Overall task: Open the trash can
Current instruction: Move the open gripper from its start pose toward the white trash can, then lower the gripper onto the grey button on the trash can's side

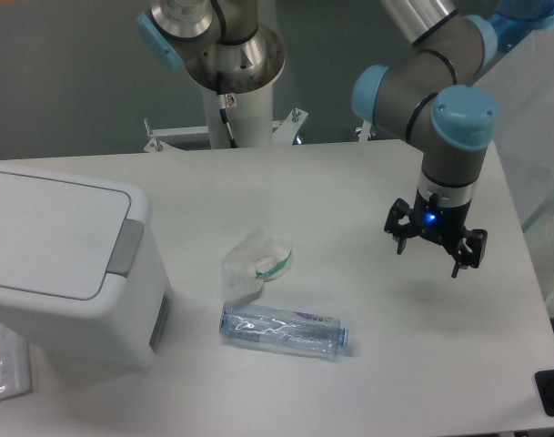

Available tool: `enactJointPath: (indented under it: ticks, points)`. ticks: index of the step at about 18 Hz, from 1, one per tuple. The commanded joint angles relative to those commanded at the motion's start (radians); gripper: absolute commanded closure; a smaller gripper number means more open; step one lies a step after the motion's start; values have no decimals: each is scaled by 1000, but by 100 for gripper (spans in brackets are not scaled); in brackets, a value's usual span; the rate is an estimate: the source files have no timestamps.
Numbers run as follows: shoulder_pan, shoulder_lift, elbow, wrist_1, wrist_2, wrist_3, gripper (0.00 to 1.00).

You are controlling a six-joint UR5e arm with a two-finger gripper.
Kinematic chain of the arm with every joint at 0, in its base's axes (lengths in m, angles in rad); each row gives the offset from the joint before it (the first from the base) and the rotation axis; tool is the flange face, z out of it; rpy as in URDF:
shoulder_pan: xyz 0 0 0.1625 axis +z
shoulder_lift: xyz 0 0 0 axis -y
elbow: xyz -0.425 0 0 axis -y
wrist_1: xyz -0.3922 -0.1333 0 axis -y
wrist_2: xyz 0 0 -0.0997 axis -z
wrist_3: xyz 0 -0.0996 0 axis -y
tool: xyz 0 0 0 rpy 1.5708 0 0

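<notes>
White table (349, 182) fills most of the view, with a grey wall behind it and the arm's white pedestal (233, 109) bolted at the far edge. At the table's right side the gripper (436, 251) hangs above the surface, its fingers (458, 265) spread wide, holding nothing and touching nothing; a blue light glows on its wrist. The bin (67, 264) stands at the table's left edge, well apart from the gripper, its flat lid shut and the grey tab (125, 247) on the side that faces the gripper. Between bin and gripper, nearer the bin, a crushed clear bottle (284, 330) lies on its side, with a crumpled clear cup (256, 262) just behind it. A clear plastic bag (5, 360) shows at the bin's front left corner.
</notes>
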Motion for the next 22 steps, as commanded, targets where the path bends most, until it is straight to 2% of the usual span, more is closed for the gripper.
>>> enactJointPath:
  ticks: [2,4,6,9,11,13,15,20,22]
  points:
    - [-3,17,26,-2,-67,-124,0]
    - [-17,25,58,-9,-158,-303,0]
    - [-29,26,71,-9,-256,-403,0]
    - [-43,29,86,-9,-330,-462,0]
    - [-95,37,101,-5,-389,-519,0]
    - [-123,81,113,0,-437,-578,0]
    - [-150,94,121,0,-477,-588,0]
    - [-212,134,103,0,-545,-640,0]
    - [-226,146,91,0,-536,-669,0]
